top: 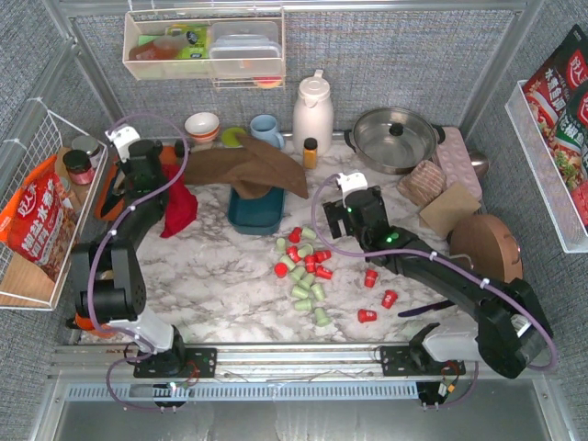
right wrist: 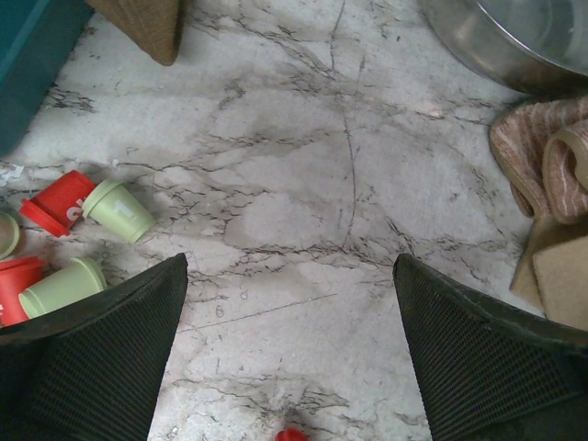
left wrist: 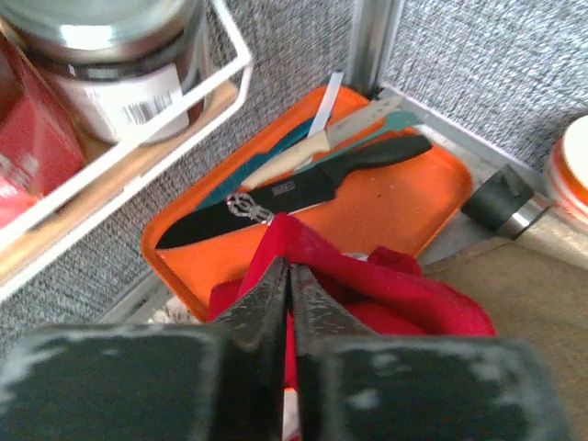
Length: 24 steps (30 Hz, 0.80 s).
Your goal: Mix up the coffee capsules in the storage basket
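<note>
left gripper (left wrist: 288, 268) tight on red cloth (left wrist: 397, 296)

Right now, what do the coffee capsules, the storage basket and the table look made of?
The coffee capsules: likely plastic, smooth matte red and pale green, moulded rims. The storage basket: probably plastic, dark teal with slight sheen. The table: marble-look top, white with grey veins; real stone or laminate, can't tell.

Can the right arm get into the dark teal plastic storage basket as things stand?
Probably not cleanly: a brown cloth drapes over the dark teal plastic storage basket, hiding its opening. The open right gripper hangs over the marble tabletop close by.
</note>
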Motion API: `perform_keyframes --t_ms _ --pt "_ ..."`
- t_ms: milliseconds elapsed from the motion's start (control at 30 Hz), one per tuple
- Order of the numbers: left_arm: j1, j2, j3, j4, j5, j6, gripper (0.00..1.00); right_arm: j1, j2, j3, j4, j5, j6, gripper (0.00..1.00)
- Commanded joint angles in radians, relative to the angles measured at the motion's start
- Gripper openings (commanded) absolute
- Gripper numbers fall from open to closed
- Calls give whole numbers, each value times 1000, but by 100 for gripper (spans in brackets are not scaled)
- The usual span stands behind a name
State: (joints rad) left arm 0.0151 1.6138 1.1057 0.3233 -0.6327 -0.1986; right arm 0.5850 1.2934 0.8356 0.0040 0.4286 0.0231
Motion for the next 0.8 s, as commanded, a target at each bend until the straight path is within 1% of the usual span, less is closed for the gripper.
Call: perform_keyframes --t_ms 0,33,67,100,233,300,333,400,500,567,633,700,767 --pt "3 35 -17 8 -116 -88 38 -6 -22 -16 37 48 29 98" --pt "2 42 -19 -4 -150 -110 60 -7 -28 -19 39 46 34 98" --pt "2 45 -20 -13 -167 -120 73 -7 -32 -23 40 43 40 99" --pt "2 44 -24 -16 -167 -118 80 -8 -37 -27 42 40 45 98" --pt "3 1 -31 -17 -94 -120 89 -8 -59 -49 43 22 71 98" --pt "0 -32 -18 -38 -59 -134 97 -8 -66 -59 43 18 76 99" --pt "-2 -47 -4 -59 -44 -137 99 -8 -71 -63 40 19 78 99" --pt "-8 -67 40 -120 -36 -124 99 -8 -75 -65 36 22 79 99" --pt "-32 -95 99 -209 35 -38 99 -8 -78 -66 31 22 81 99" --pt "-71 -117 117 -238 71 23 99 -8 -80 -69 32 23 83 99" --pt "-144 -132 114 -245 105 105 99 -8 -79 -74 37 25 83 98" --pt "-217 -143 87 -230 198 205 99 -9 -79 -79 37 30 84 98" --pt "-280 -141 50 -215 337 291 99 -8 -80 -80 35 32 84 98"
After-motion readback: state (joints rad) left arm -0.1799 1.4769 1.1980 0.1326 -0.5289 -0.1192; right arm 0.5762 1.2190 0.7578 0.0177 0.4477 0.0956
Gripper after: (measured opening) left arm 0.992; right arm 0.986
